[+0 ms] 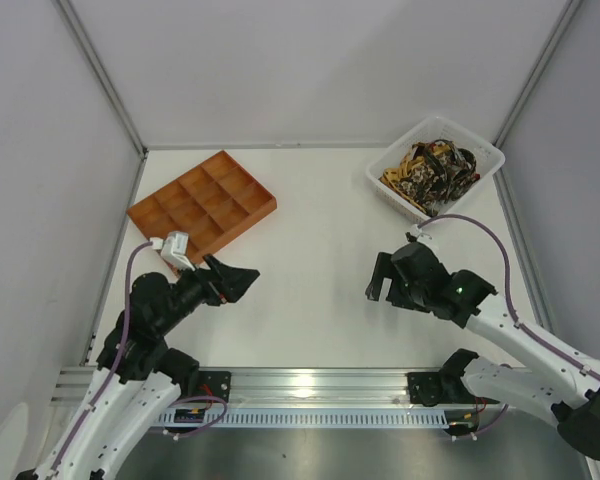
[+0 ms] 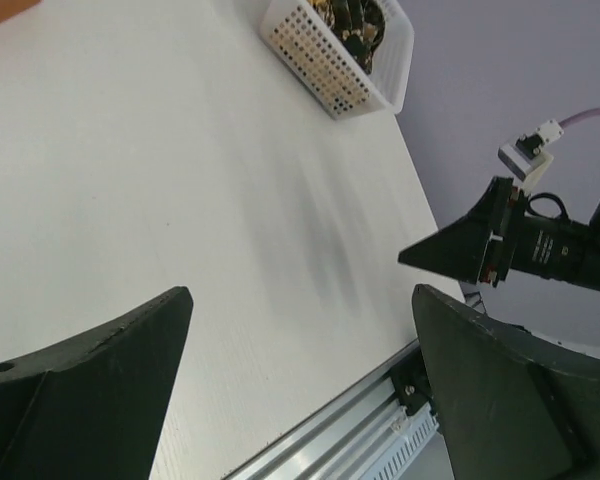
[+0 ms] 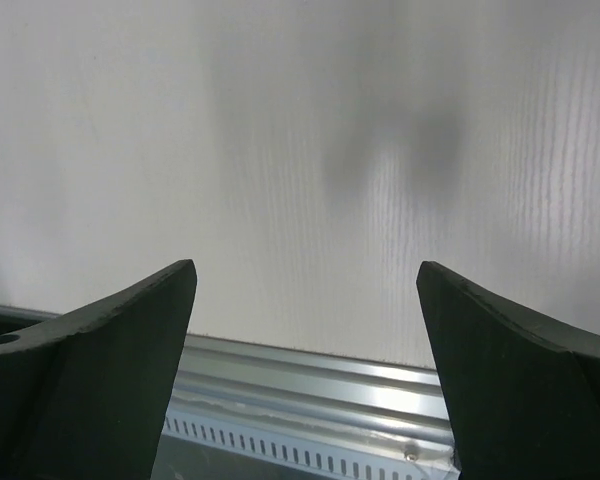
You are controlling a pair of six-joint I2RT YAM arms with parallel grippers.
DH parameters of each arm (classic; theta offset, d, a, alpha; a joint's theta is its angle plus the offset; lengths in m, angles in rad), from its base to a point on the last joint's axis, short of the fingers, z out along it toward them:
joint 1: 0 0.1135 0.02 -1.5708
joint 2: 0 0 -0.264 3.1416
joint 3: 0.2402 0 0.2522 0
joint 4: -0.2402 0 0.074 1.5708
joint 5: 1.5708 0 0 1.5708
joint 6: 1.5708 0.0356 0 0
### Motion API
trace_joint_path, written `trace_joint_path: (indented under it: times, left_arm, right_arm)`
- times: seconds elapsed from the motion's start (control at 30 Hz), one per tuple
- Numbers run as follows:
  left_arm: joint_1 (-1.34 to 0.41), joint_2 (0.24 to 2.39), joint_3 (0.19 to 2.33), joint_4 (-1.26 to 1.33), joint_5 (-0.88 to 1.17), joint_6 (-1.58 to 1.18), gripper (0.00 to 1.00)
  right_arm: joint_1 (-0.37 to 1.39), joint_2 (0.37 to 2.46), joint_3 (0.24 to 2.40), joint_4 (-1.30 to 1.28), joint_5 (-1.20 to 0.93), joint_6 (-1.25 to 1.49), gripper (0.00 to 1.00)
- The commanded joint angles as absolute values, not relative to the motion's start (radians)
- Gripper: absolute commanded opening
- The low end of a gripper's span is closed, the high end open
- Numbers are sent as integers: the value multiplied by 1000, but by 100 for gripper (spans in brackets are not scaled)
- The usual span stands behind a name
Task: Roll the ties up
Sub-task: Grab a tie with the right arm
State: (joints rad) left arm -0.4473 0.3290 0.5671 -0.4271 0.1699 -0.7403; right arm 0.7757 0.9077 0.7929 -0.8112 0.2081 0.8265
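The white surface (image 1: 320,235) takes up most of the top view, with a metal rail (image 1: 310,383) running along its near edge

The left arm (image 1: 155,305) reaches in from the near left corner, and the right arm (image 1: 500,315) from the near right corner. Both stop short of the middle of the surface and stand well apart from each other

An orange compartment tray (image 1: 205,205) lies at an angle near the far left corner, just beyond the left arm

A white perforated basket (image 1: 395,197) sits in the far right corner, also at an angle. The left wrist view shows its holed wall (image 2: 330,75)

The ties (image 1: 435,168) are heaped together inside that basket, a tangle of brown, black and yellow pattern. From the left wrist only a little of them (image 2: 355,15) shows above the rim. None lies on the surface

The left jaws stand spread wide with nothing between them, pointing across bare surface towards the right arm (image 2: 560,245)

The right jaws are likewise spread wide and hold nothing. Between them the right wrist view shows only bare surface and the near rail
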Motion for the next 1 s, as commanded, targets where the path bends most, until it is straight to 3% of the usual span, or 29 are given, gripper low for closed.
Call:
trace_joint_path:
  times: [0.0,0.27,0.4,0.47,0.73,0.83,0.97]
  left_arm:
    - [-440,394,597,-397,297,-729,100]
    - [-440,524,574,-333,380,-744,100]
    - [-442,584,604,-315,416,-724,100]
    - [-442,609,614,-287,432,-715,98]
    - [-500,646,658,-275,391,-693,96]
    - [-517,666,664,-270,394,-701,96]
    - [-528,699,696,-272,390,-690,96]
  right_arm:
    - [698,920,842,-753,199,733,100]
    - [378,1058,1063,-639,169,614,92]
    - [266,1221,1193,-539,218,542,86]
    - [192,1302,1245,-493,201,535,78]
    - [118,1661,1477,-301,242,453,70]
    - [106,1804,1587,-235,281,316,61]
    - [72,1981,1774,-247,267,265,61]
